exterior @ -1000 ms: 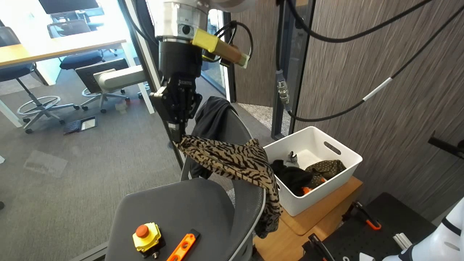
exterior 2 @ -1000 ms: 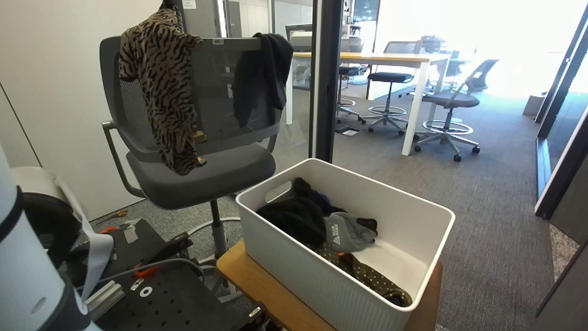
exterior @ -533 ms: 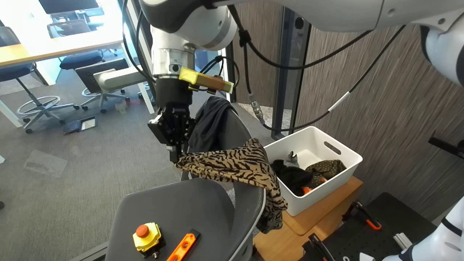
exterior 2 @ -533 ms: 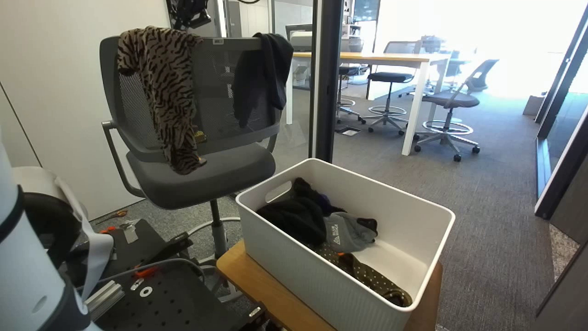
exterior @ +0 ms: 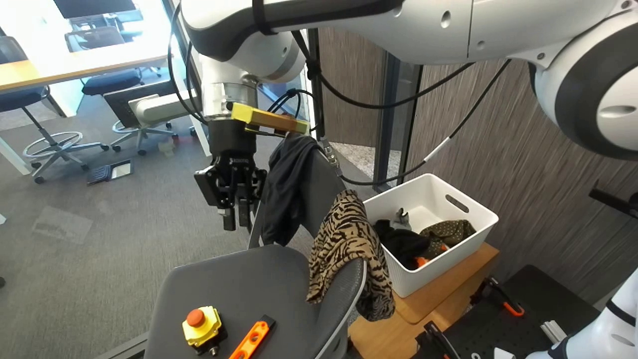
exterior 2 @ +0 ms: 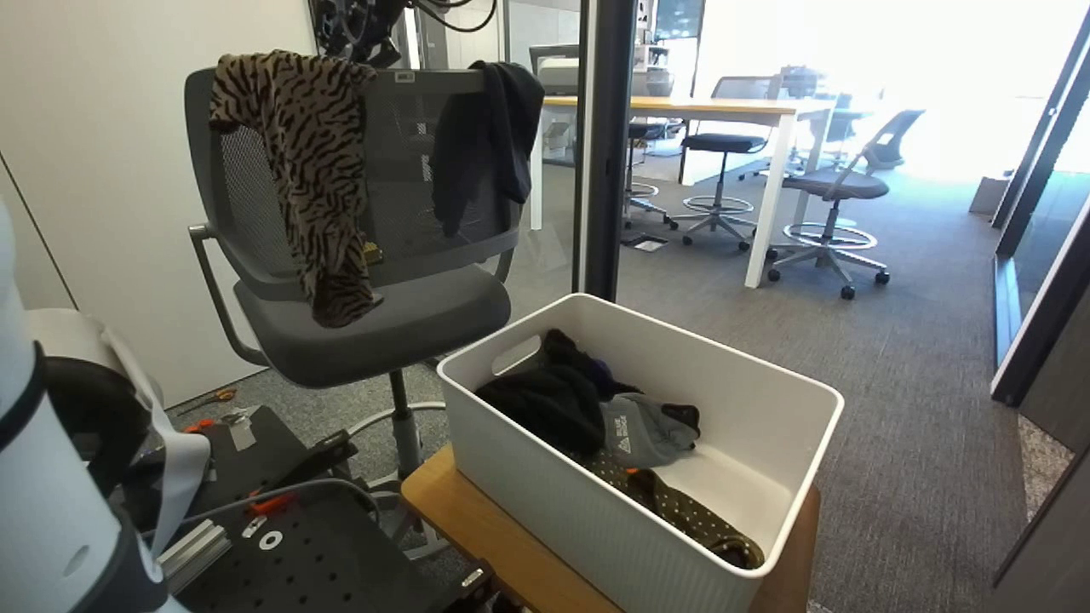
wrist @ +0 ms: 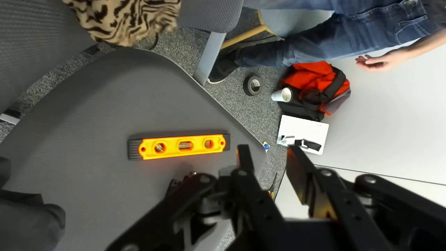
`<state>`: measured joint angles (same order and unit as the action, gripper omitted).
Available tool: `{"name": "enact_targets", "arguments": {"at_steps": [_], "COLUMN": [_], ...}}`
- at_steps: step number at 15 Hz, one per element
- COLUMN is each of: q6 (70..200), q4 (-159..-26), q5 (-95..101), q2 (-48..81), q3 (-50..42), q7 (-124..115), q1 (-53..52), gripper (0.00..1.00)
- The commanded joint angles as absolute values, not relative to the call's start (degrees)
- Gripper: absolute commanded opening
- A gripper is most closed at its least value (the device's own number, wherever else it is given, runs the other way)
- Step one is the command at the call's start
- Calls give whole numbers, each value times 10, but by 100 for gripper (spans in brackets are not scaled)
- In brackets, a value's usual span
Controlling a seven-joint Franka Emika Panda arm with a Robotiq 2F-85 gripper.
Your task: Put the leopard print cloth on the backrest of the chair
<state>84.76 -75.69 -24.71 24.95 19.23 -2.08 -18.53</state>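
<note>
Jaws are spread apart — you can see the gap between the fingers (wrist: 246, 158) in the wrist view. In an exterior view the gripper (exterior: 237, 219) hangs just left of a dark garment (exterior: 286, 187), away from the leopard cloth (exterior: 346, 234). That cloth is draped over the top of the backrest (exterior: 321, 184) at its near end, part toward the seat (exterior: 244, 279) and part down the back; the dark garment's slung over the far end. Seat has a yellow button box (exterior: 202, 326) on it, plus an orange level (exterior: 251, 341) just to the right. Right of the backrest there's a white bin (exterior: 448, 259) on a wooden table (exterior: 389, 331) — dark cloths (exterior: 401, 244) and a dotted cloth (exterior: 451, 232) inside. Wrist view also catches someone's jeans (wrist: 324, 48) near a red backpack (wrist: 310, 78).
</note>
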Motion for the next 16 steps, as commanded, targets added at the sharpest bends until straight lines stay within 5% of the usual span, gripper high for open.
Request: {"name": "enact_targets", "arguments": {"at_steps": [1,6,16], "q6": [811,803,822], "q4": [-684,-674,-902], "q5": [-239,-222,-178], "q2": [282,256,-31], "q3": [182,166,91], "q7": [-56,-92,-110], "q1": [-202,-201,-111], "gripper": [65,100,100]}}
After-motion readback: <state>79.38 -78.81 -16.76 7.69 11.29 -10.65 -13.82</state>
